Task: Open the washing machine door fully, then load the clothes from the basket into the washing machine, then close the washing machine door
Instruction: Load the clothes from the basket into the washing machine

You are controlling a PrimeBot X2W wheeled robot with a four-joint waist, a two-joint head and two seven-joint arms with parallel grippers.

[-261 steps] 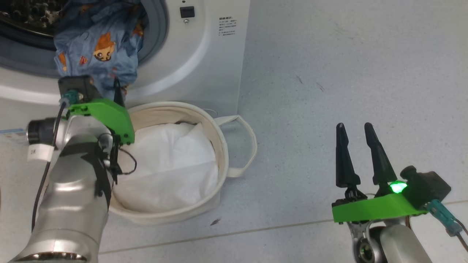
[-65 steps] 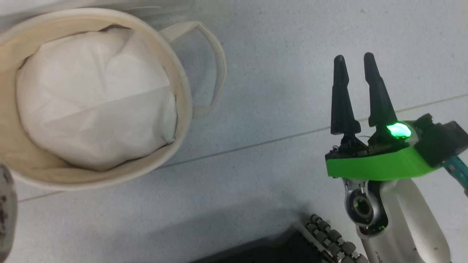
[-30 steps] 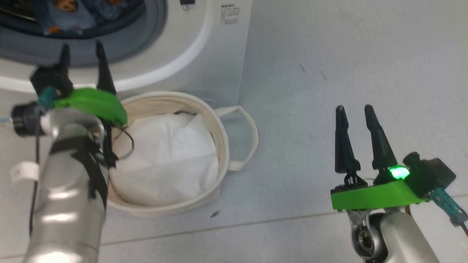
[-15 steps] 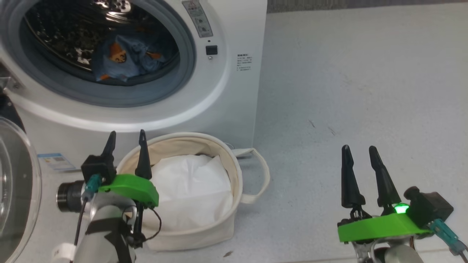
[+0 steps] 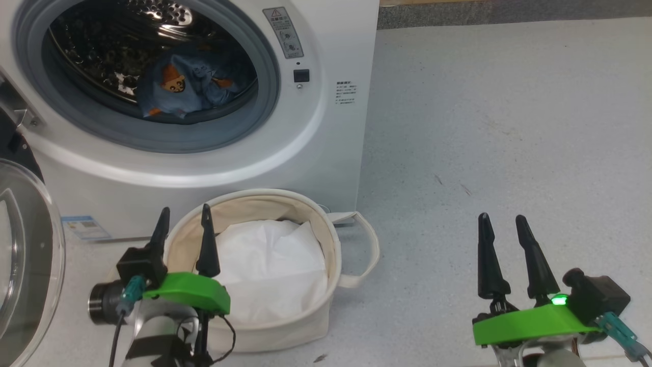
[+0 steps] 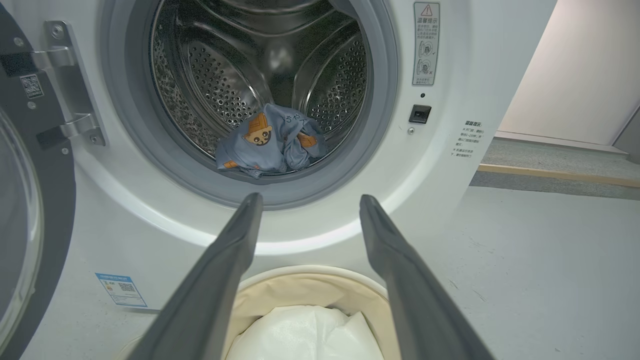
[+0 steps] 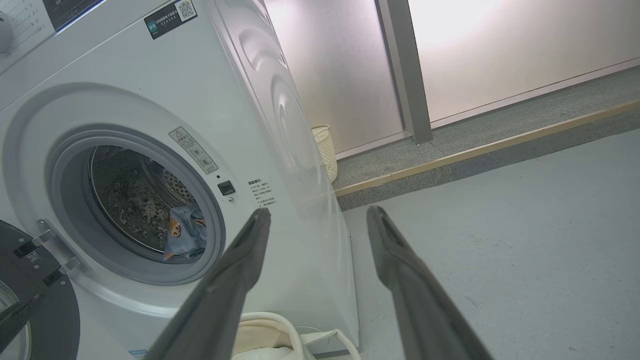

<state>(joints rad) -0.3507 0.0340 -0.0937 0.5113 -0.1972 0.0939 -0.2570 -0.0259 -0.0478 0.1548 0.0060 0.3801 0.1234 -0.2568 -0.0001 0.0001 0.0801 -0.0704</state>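
Note:
The white washing machine (image 5: 326, 148) stands with its round drum mouth uncovered. A light blue garment with orange marks (image 5: 188, 86) (image 6: 270, 140) (image 7: 182, 235) lies low inside the drum. The washing machine door (image 5: 25, 255) (image 6: 20, 215) hangs swung out at the left. In front of the machine sits the cream basket (image 5: 326, 239) (image 6: 310, 285), holding a plain white sheet (image 5: 275, 270). My left gripper (image 5: 183, 224) (image 6: 305, 205) is open and empty over the basket's near left rim. My right gripper (image 5: 504, 227) (image 7: 317, 215) is open and empty above the floor to the right.
Grey floor (image 5: 509, 127) stretches right of the machine. A small blue label (image 5: 84, 227) is stuck low on the machine's front. In the right wrist view a pale woven bin (image 7: 325, 150) stands behind the machine by a raised step (image 7: 475, 150).
The head camera has tilted up, bringing the drum mouth and door into view. My left gripper has drawn back from the drum mouth to the basket's near rim, empty.

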